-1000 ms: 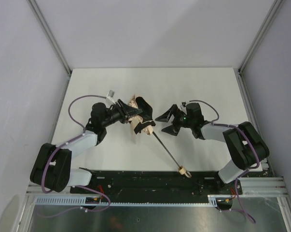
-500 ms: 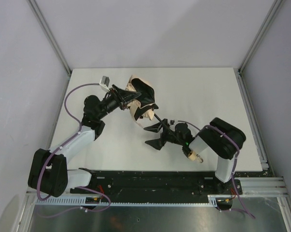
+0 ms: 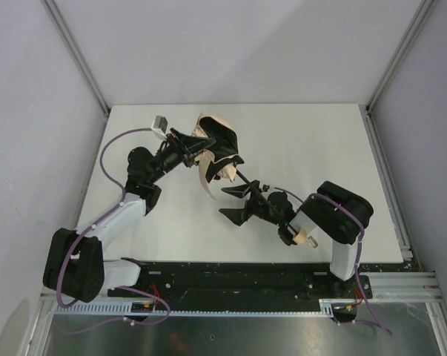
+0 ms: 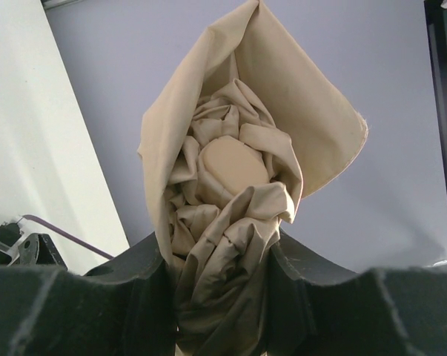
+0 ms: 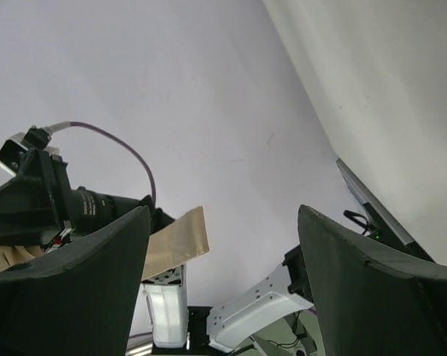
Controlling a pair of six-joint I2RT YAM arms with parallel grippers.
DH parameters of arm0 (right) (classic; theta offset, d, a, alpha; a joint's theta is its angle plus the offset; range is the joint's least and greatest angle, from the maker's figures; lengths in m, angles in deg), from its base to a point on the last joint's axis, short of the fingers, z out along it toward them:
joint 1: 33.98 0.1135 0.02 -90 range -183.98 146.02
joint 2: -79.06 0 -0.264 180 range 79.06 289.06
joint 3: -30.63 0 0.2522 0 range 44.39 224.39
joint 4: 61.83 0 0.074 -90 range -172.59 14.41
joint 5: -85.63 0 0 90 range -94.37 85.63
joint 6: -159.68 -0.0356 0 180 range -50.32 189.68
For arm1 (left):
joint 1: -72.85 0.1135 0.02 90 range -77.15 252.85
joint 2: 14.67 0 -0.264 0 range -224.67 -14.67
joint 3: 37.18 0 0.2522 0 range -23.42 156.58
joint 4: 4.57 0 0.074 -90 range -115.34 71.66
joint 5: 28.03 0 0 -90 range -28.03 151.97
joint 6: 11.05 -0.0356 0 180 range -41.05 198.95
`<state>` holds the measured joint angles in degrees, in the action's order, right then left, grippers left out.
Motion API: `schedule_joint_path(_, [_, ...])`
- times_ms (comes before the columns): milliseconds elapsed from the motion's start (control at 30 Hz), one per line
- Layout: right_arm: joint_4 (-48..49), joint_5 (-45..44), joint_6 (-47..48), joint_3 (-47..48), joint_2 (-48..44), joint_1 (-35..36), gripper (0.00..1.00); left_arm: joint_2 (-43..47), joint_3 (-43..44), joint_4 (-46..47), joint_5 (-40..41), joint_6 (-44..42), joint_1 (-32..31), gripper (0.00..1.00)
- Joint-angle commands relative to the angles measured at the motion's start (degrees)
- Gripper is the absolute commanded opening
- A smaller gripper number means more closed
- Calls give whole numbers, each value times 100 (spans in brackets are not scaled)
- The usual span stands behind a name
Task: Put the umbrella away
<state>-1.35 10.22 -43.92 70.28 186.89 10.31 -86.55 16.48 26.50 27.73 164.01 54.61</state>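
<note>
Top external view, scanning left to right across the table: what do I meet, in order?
left arm's base → left tool, shut on the umbrella's canopy → right tool, open → umbrella's knob handle. The canopy overlaps the left tool, so it has no place of its own in the order.

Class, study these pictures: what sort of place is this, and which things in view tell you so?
Most likely a robotics lab test cell, not a home: a white table boxed in by grey panels on aluminium posts, with a left arm and right arm bolted to a black rail.
</note>
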Motion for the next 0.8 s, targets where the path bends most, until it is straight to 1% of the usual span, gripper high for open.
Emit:
schedule_joint_path(0, [1477,-132,20,199,-265,32,82,179,133,663,74,297,-47,0])
schedule_joint_path(100, [1167,349,549,126,-471,-419,81,216,208,712,-56,326,-44,0])
schedule_joint_path(200, [739,1069,1177,120,-828,-1052,84,312,346,741,-323,244,-40,0])
schedule_joint_path(267, [277,1575,1519,235,-1125,-1427,86,314,478,797,-569,188,-44,0])
schedule_joint_path(333, [-153,1883,1695,325,-1425,-1620,88,312,546,983,-706,216,-47,0])
schedule_joint_path(400, [-357,1884,1651,352,-1654,-1587,90,316,587,1262,-702,306,-41,0])
schedule_joint_path(467, [-291,1723,1385,374,-1760,-1420,91,306,646,1591,-587,434,-46,0])
schedule_joint_path(633, [111,1304,247,506,-1638,-797,90,61,1050,2356,-412,906,-75,0])
schedule_joint_path(767, [241,1031,-258,611,-1657,-486,90,-145,1325,2693,-314,1209,-133,0])
